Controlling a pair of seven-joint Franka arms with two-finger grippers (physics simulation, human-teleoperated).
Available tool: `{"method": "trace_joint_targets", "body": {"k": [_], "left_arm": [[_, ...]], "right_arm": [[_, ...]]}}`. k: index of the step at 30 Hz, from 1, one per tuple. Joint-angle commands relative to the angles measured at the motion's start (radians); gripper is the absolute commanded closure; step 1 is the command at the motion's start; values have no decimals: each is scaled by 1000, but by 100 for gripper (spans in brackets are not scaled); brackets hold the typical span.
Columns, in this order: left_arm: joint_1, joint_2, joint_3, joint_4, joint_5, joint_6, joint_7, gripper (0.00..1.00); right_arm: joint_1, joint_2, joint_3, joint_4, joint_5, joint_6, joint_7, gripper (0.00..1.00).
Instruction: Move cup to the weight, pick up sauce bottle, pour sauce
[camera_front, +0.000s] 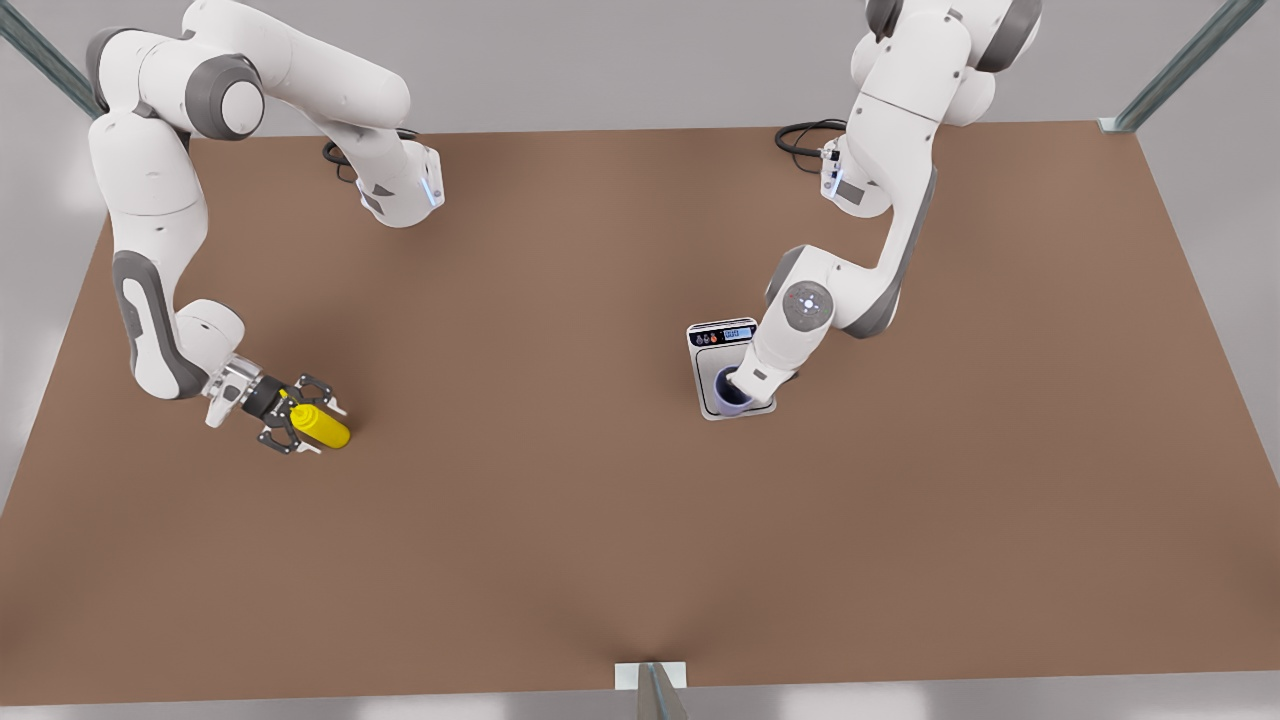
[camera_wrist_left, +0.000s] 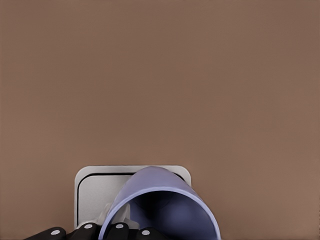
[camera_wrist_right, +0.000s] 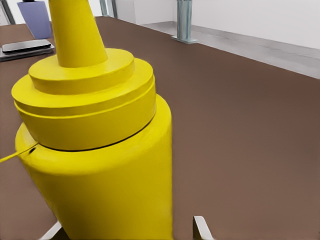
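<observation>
My right hand (camera_front: 300, 418) sits at about eight o'clock in the front view, fingers spread wide on either side of the sauce bottle (camera_front: 322, 426), not yet closed on it as far as I can judge; in my right wrist view a fingertip (camera_wrist_right: 201, 228) shows just beside the yellow body. The bottle stands on the brown surface (camera_front: 560, 540), well apart from the scale.

My left hand (camera_front: 745, 385) is over at about three o'clock, wrapped on the cup (camera_front: 733, 396), which rests on the weight (camera_front: 712, 345). From my left wrist view the cup (camera_wrist_left: 162, 210) looks tilted toward the camera, though that may be only the angle.

The risk from here: if I close off-centre, the round bottle could twist or topple. If I let go of the cup while it leans, it may roll off the plate. A squeezed bottle might squirt sauce early.
</observation>
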Motion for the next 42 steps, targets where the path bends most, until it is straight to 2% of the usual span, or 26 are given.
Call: {"method": "trace_joint_targets", "body": {"k": [1, 3, 7, 12, 14, 18, 20, 21, 26, 31, 33, 34, 36, 39, 41, 42], "left_arm": [[1, 0, 0, 0, -93, 1, 3, 79], [-10, 6, 0, 2, -93, 18, -13, 79], [-13, 14, 0, 2, -94, 36, -34, 79], [-14, 17, 0, 2, -94, 33, -34, 65], [-17, 17, 0, 3, -94, 33, -34, 53], [-17, 17, 0, 9, -94, 26, -34, 52], [-17, 9, 1, 11, -94, 18, -31, 35], [-17, 6, 1, 11, -94, 16, -29, 33], [-16, -15, 6, 26, -94, -36, -29, 33], [-14, -55, 18, 75, -94, -155, -26, 33], [-13, -78, 47, 84, -94, -178, -19, 33], [-11, -87, 72, 112, -94, -218, -16, 33], [-10, -89, 133, 182, -114, -312, 41, 32], [-7, -86, 289, 199, -141, -353, 262, 30], [1, -55, 386, 215, -141, -346, 351, 0], [6, -46, 427, 221, -142, -352, 414, 0]], "right_arm": [[0, 1, 0, 0, 0, 0, 0, 25], [0, 1, 0, 0, 0, 0, 0, 31], [0, 0, 0, 0, 0, 0, 0, 34], [0, 0, 0, 0, 2, 0, 2, 37], [0, 1, 0, 0, 2, 0, 5, 38], [-2, 2, 0, 5, 0, -6, 6, 40], [-2, 0, 0, 5, 2, -8, 8, 40], [-2, 0, 0, 5, 2, -9, 9, 41], [-2, -34, 0, 8, -2, -28, 63, 41], [46, -98, -6, 95, -81, -25, 279, 41], [77, -120, -8, 158, -192, -21, 431, 41], [86, -126, -3, 238, -320, -23, 586, 41], [152, -130, -5, 314, -417, -25, 756, 41], [310, -117, -8, 437, -572, 21, 1066, 41], [423, -115, -6, 506, -744, 72, 1321, 41], [475, -106, -6, 534, -831, 84, 1434, 41]]}}
